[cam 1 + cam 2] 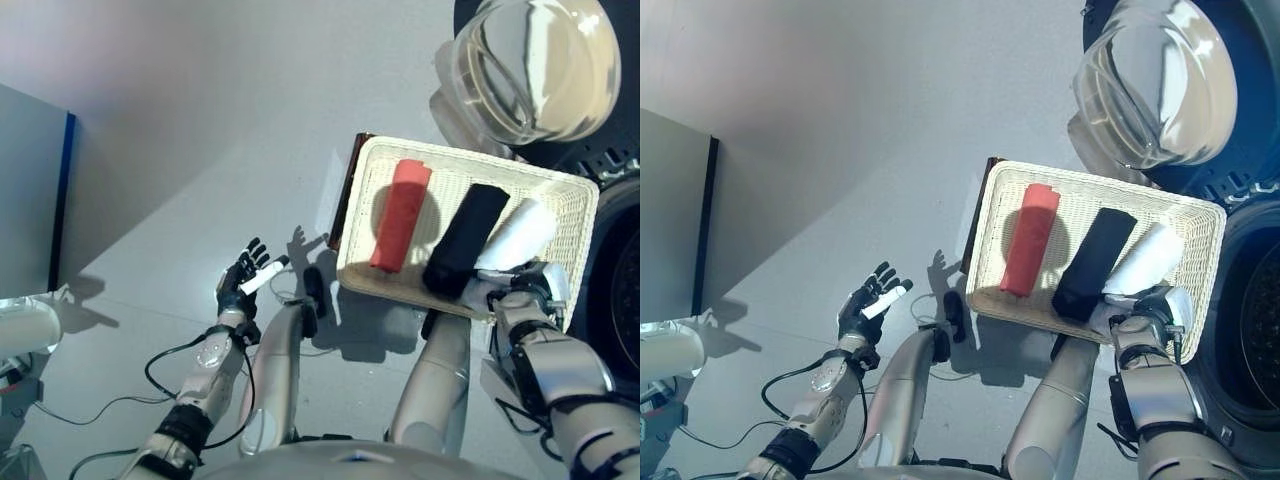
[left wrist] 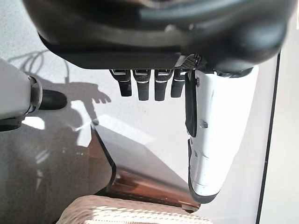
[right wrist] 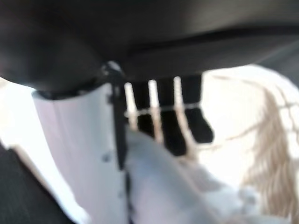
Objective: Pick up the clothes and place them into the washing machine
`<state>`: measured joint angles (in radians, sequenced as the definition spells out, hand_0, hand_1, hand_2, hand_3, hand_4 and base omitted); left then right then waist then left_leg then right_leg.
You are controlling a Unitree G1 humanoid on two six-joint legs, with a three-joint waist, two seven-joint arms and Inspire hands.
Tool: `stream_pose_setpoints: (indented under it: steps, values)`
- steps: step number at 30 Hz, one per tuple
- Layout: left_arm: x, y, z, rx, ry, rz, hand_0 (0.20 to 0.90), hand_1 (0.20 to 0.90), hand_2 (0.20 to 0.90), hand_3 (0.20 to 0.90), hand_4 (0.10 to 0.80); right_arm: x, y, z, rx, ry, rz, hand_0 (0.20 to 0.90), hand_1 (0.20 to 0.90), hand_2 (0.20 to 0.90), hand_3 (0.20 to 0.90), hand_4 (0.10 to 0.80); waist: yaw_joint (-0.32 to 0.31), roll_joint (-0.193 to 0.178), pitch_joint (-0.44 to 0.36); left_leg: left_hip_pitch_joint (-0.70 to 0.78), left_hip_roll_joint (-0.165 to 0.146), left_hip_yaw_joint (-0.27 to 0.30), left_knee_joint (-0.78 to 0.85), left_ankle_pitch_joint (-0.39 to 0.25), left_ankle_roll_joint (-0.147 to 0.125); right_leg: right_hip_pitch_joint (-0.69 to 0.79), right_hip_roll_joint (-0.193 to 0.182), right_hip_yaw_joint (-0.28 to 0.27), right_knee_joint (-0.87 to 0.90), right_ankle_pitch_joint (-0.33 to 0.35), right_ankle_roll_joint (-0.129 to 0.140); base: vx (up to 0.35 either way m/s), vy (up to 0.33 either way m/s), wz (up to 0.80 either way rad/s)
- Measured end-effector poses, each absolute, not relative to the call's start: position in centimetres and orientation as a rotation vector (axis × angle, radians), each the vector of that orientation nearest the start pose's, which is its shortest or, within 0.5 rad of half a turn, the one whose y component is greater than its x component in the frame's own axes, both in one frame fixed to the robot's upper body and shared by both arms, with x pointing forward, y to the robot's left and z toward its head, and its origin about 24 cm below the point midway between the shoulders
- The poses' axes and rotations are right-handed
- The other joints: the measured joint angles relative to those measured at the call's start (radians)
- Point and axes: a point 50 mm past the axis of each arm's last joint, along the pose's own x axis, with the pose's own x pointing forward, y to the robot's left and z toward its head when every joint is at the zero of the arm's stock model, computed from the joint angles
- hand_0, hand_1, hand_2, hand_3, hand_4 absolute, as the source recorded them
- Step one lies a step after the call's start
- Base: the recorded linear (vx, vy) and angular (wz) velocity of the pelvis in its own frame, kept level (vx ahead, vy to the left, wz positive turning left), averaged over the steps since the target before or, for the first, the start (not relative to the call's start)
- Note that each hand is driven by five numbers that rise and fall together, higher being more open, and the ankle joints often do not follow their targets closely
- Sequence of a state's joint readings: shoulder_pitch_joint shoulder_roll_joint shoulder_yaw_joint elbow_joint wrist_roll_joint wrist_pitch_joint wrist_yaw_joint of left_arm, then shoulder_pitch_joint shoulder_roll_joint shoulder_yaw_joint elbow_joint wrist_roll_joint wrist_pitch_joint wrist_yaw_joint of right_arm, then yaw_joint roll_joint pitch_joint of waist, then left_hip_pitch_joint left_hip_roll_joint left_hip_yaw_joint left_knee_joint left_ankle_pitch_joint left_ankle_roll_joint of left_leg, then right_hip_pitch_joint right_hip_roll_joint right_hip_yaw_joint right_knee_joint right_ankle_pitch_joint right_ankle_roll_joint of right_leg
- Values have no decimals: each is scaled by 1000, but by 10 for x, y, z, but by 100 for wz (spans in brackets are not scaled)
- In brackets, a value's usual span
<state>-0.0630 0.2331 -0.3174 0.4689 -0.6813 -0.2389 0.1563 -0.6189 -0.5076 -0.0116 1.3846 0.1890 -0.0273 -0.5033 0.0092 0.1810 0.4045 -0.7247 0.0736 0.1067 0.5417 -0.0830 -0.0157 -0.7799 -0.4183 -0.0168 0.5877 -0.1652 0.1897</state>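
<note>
A shallow wicker basket [image 1: 352, 232] rests on a low dark brown box [image 1: 346, 190] beside the washing machine [image 1: 1250, 330]. In it lie a red rolled cloth [image 1: 400, 215], a black rolled cloth [image 1: 465, 240] and a white rolled cloth [image 1: 520, 235], side by side. My right hand [image 1: 520, 290] is at the basket's near right corner. In the right wrist view its thumb [image 3: 79, 140] and curled fingers close round the near end of the white cloth [image 3: 159, 186]. My left hand [image 1: 238, 285] is open and empty over the floor, left of the basket; its thumb [image 2: 215, 140] is straight.
The machine's round glass door [image 1: 530, 65] stands open beyond the basket. A grey cabinet with a blue edge [image 1: 30, 190] stands at the far left. A white object [image 1: 25, 330] sits at the lower left. Grey floor lies between the cabinet and the basket.
</note>
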Motion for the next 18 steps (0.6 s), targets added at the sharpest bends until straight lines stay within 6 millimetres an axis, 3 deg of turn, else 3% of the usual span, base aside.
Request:
stream_pose_setpoints:
  steps: [3,6,15,18]
  values:
    - [238,169,-41,-341,299,145,900,900,900,900,800,279,-331,-13,-166,531,-899,200,200,200,200,300,-22,-37,-6,0,17,1,-1,0,-7,-2,15,1,-3,0,0,-9,-52,-12]
    - [233,172,-44,-345,310,168,900,900,900,900,800,284,-331,-3,21,422,-979,200,200,200,200,300,-49,-65,-9,-3,26,0,-4,-1,-13,-10,25,3,-4,0,-1,-3,-43,-9]
    - [231,183,-45,-384,305,241,900,900,900,900,800,294,-334,43,239,49,-1071,200,200,200,200,300,-78,-73,-4,-10,46,2,-2,-6,-18,-17,47,3,-14,0,-7,3,-10,-5]
    - [231,184,-45,-381,306,254,900,900,900,900,800,296,-336,51,448,-33,-1212,200,200,200,200,300,-74,-73,-4,-10,48,4,-2,-7,-17,-17,49,3,-18,1,-7,7,7,-1]
